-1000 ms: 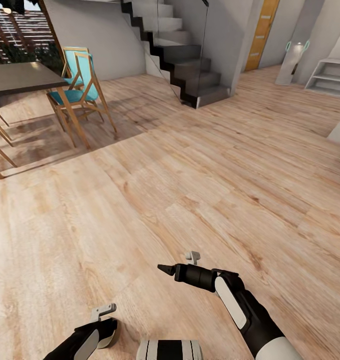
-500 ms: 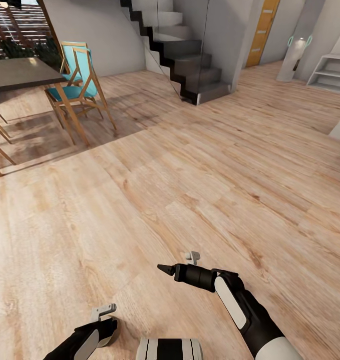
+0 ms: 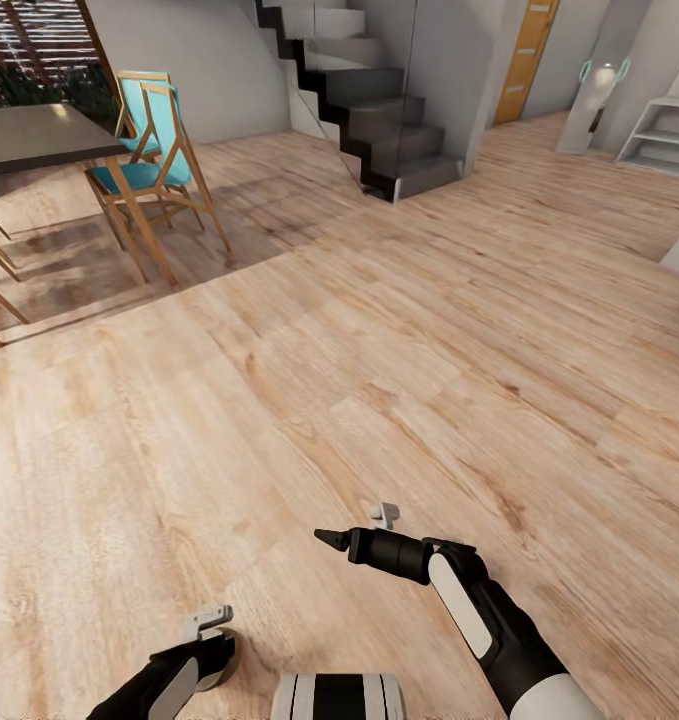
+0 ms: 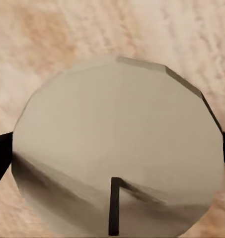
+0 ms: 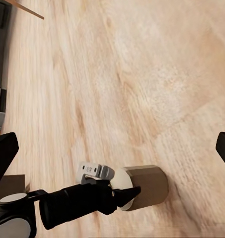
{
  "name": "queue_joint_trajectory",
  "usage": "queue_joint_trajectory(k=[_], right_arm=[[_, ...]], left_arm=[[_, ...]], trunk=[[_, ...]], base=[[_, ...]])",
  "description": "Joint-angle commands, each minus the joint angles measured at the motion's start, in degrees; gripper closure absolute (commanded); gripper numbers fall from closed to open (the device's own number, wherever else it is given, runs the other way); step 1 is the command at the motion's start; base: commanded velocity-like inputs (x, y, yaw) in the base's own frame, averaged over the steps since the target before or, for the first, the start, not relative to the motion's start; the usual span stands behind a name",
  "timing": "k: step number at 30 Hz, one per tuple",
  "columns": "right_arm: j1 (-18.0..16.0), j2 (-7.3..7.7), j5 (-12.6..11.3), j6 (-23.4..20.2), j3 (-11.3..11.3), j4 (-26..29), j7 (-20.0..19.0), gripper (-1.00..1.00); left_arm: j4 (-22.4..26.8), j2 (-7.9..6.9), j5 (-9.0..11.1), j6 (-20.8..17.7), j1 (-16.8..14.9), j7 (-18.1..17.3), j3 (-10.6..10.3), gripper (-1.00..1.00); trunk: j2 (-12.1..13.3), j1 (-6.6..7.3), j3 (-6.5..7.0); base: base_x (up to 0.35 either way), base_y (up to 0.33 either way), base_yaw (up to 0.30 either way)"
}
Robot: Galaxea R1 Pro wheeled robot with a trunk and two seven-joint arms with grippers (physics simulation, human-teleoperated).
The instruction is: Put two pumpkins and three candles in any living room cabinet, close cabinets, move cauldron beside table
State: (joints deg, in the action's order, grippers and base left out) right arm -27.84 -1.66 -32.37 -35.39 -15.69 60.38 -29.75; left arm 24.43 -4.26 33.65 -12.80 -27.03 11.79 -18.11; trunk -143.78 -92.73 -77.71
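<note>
A pale beige candle (image 4: 117,144) with a short dark wick sits between the fingers of my left gripper (image 3: 211,648), which is shut on it. The right wrist view has the same candle (image 5: 148,187) as a short cylinder at the tip of my left arm, just above the wooden floor. My right gripper (image 3: 331,541) hangs open over bare floor, its two black fingers (image 5: 3,154) wide apart with nothing between them. The pumpkins, cabinet, cauldron and coffee table are out of view.
Light wooden floor (image 3: 379,350) stretches ahead. A dark dining table (image 3: 29,140) with a teal chair (image 3: 149,165) stands at the far left. A grey staircase (image 3: 379,110) rises at the back, with an orange door (image 3: 527,55) and white shelves (image 3: 669,140) to its right.
The whole head view has shifted slightly, so the camera has moved: chair and table sit slightly higher. Both arms hold the same pose, and the candle stays in the left gripper.
</note>
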Motion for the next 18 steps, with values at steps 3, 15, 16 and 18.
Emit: queue_joint_trajectory(k=[3, 15, 16, 18], right_arm=[[-0.02, -0.04, -0.32, -0.38, 0.04, 0.01, 0.04, -1.00], [-0.02, -0.10, -0.31, -0.38, 0.04, 0.00, 0.12, -1.00], [-0.02, -0.10, -0.32, -0.38, 0.04, 0.00, 0.13, -1.00], [-0.02, -0.10, -0.32, -0.38, 0.04, -0.03, 0.13, -1.00]], left_arm=[[-0.17, -0.09, 0.89, -0.21, 0.05, 0.44, -0.53, -1.00], [-0.17, -0.13, 0.89, -0.21, 0.05, 0.44, -0.53, 1.00], [-0.17, -0.13, 0.89, -0.21, 0.05, 0.44, -0.53, 1.00], [-0.17, -0.13, 0.89, -0.21, 0.05, 0.45, -0.53, 1.00]], trunk=[[-0.03, -0.02, -0.28], [-0.03, -0.02, -0.28], [-0.03, -0.02, -0.28], [-0.03, -0.02, -0.28]], base=[[0.000, 0.000, 0.000], [0.000, 0.000, 0.000], [0.000, 0.000, 0.000], [0.000, 0.000, 0.000]])
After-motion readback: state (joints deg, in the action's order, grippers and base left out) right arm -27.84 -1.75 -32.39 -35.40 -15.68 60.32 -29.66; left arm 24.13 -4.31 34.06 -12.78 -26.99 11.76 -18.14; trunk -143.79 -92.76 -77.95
